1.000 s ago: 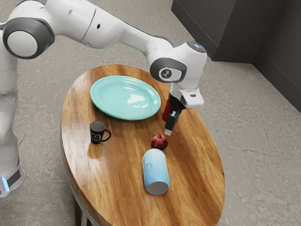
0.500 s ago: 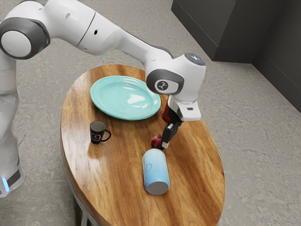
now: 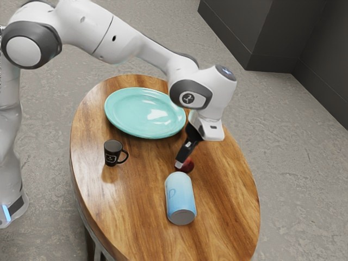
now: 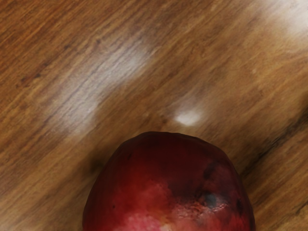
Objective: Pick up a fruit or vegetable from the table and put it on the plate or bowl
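A dark red pomegranate (image 3: 188,165) lies on the wooden table (image 3: 228,206), between the teal plate (image 3: 144,112) and a fallen blue cup. My gripper (image 3: 184,161) has come down over the fruit and stands open, with one finger (image 3: 181,157) in front of it and the other hidden behind. In the wrist view the pomegranate (image 4: 168,187) looms large directly under the hand, resting on the wood. The plate is bare and lies toward the exterior view's left of the gripper.
A light blue cup (image 3: 179,198) lies on its side just in front of the fruit. A black mug (image 3: 112,152) stands near the table's edge on the exterior view's left. Dark cabinets stand beyond the table at the upper right.
My hand has dropped and shifted slightly toward the exterior view's left, from above the pomegranate down to its level. The fruit, cup, mug and plate have not moved.
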